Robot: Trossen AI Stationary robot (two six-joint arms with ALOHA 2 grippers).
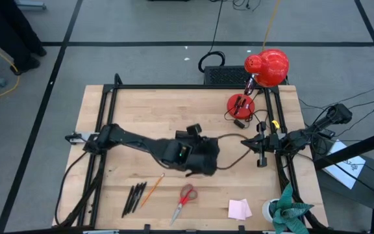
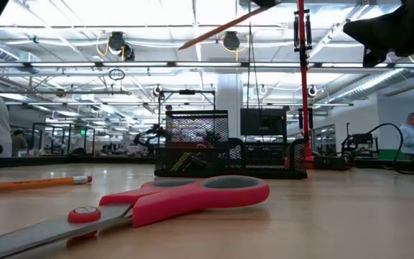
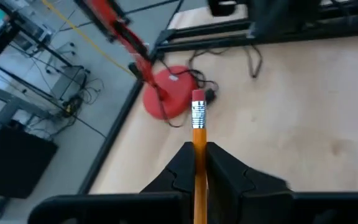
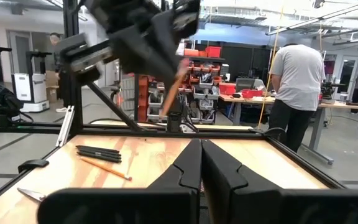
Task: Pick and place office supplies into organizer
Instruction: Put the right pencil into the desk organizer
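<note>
My left gripper (image 3: 199, 163) is shut on an orange pencil (image 3: 199, 124) whose eraser end (image 3: 199, 98) sticks out past the fingertips. It hovers mid-table (image 1: 197, 156) above the black mesh organizer (image 2: 228, 147), which it mostly hides in the high view. On the near part of the table lie black pens (image 1: 134, 197), a second pencil (image 1: 151, 190), red-handled scissors (image 1: 185, 198) and a pink sticky-note pad (image 1: 239, 208). My right gripper (image 4: 201, 163) is shut on nothing and waits by the table's right edge (image 1: 255, 146). My left gripper pinches the pencil's shaft (image 3: 199, 148) between its two fingers (image 3: 182, 165), and the pencil lies along them. The eraser end points up, and the other end slants down toward the table. The pencil (image 4: 169, 93) (image 2: 221, 29) is lifted clear and hangs slanted, high above the organizer.
A red lamp base (image 1: 240, 104) with its cord stands at the far right corner, and the lamp head (image 1: 268, 65) is beyond the edge. A white roll (image 1: 271, 208) and a green object (image 1: 292, 211) sit at the near right corner. People stand beyond the table (image 4: 297, 81).
</note>
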